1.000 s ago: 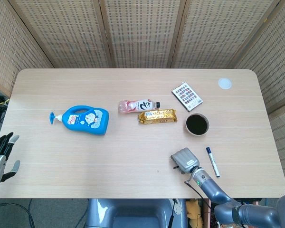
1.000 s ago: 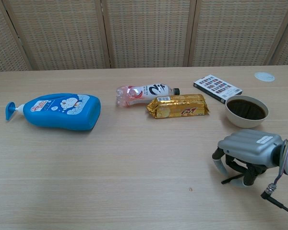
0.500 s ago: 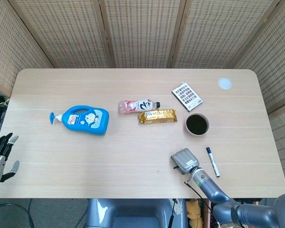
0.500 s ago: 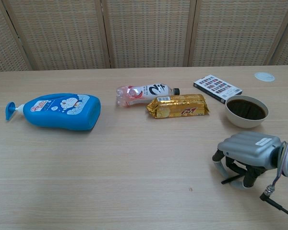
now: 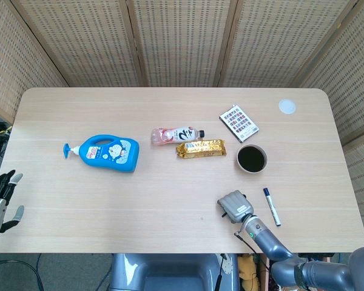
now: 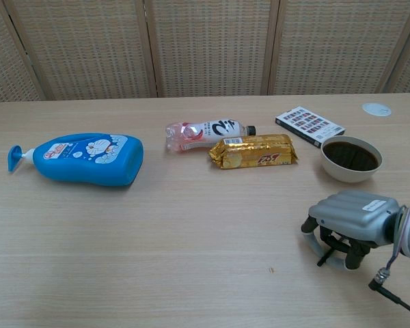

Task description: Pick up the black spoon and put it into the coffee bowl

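The coffee bowl [image 5: 252, 159] [image 6: 350, 158], white and full of dark liquid, stands right of the table's middle. My right hand [image 5: 233, 205] [image 6: 352, 222] is palm down near the front edge, a short way in front of the bowl. Its fingers curl down around the black spoon [image 6: 322, 257]. Only a short tilted piece of the spoon's handle shows beneath the hand in the chest view; the head view shows a bit of it at the hand's left side. My left hand [image 5: 0, 200] hangs off the table's left front corner, fingers apart and holding nothing.
A marker pen [image 5: 271, 206] lies just right of my right hand. A gold snack packet [image 5: 200, 148] and a drink bottle [image 5: 176, 134] lie left of the bowl, and a card box [image 5: 239, 123] behind it to the left. A blue soap bottle [image 5: 106, 153] lies at the left and a white disc [image 5: 286, 107] at the back right.
My right hand has sunk slightly and its fingers have curled tighter. The spoon's handle has turned a little under the hand. The left hand barely moved.
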Robot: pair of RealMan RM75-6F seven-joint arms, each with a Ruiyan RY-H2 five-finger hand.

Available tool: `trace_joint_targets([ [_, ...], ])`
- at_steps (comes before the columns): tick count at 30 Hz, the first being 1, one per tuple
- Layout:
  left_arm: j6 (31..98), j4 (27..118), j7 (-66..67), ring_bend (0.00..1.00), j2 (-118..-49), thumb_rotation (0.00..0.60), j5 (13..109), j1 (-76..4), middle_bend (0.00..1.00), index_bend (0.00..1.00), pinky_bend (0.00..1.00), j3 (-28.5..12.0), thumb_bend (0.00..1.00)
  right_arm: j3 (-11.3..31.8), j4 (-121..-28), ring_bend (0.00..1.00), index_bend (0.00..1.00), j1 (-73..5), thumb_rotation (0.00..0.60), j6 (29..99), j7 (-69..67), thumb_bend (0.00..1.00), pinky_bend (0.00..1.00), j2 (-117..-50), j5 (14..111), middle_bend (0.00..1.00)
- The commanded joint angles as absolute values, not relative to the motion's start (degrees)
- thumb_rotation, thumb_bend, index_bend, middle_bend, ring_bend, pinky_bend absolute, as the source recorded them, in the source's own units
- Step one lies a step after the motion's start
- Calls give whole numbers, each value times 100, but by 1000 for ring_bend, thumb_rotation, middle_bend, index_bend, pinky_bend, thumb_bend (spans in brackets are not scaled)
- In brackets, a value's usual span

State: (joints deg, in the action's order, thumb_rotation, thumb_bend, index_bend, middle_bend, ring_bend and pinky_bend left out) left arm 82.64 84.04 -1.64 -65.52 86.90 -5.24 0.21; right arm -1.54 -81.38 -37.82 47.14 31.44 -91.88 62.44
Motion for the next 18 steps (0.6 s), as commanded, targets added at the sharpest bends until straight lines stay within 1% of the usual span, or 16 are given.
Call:
trace_joint_targets([
  [1,8267,8399,-170,0,-6553,600,8691,-521,0,0,0,22,466,-161,-8144,882,598,-3780,600,4717,3143,501,1000,-9189,6246,891],
  [7,8278,8365,-207,0,-6561,600,8674,-499,0,0,0,25,466,-176,-8172,882,606,-3760,600,4735,3108,538,1000,-9180,6233,891],
  [18,8295,8297,-281,0,-6575,600,8662,-471,0,0,0,25,466,-119,-8406,882,631,-3750,600,4833,2979,577,1000,-9041,6310,891],
])
